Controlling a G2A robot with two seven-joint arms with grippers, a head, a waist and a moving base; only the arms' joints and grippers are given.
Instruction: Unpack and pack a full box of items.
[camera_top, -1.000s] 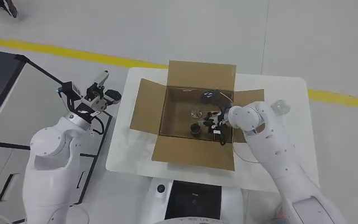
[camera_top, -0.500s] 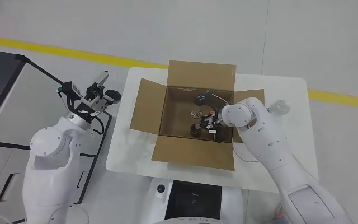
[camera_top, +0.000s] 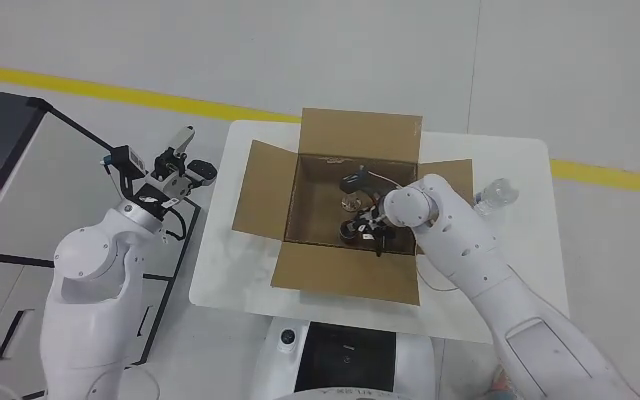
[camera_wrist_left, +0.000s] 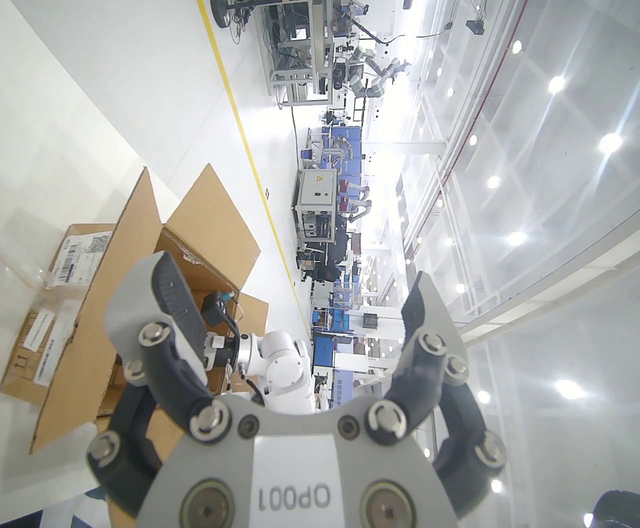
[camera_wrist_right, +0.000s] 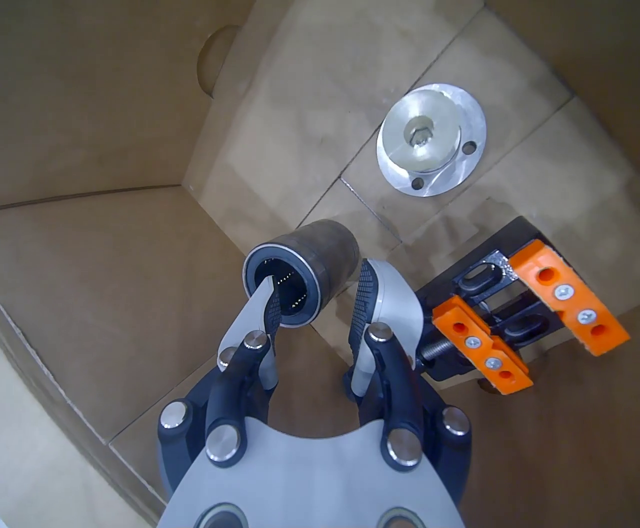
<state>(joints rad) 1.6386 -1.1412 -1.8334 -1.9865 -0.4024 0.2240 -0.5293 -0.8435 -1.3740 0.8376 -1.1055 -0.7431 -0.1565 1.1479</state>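
An open cardboard box (camera_top: 345, 130) stands on the white table (camera_top: 500, 290). My right gripper (camera_top: 362, 228) is down inside it. In the right wrist view that gripper (camera_wrist_right: 317, 282) is open at a dark cylindrical bearing (camera_wrist_right: 325, 250) lying on the box floor. One fingertip sits at the mouth of its bore and the other beside its outer wall. A silver round flange (camera_wrist_right: 431, 140) and a black vise with orange jaws (camera_wrist_right: 505, 310) lie close by. My left gripper (camera_top: 185, 160) hangs off the table's left side, open and holding nothing (camera_wrist_left: 292, 275), turned toward the box (camera_wrist_left: 210, 215).
A clear plastic bottle (camera_top: 495, 192) lies on the table to the right of the box. A black frame (camera_top: 20, 130) stands on the floor at the far left. The box walls close in around the right gripper.
The right arm has swung leftward inside the box, bringing its gripper to the dark bearing. The left arm has stayed still.
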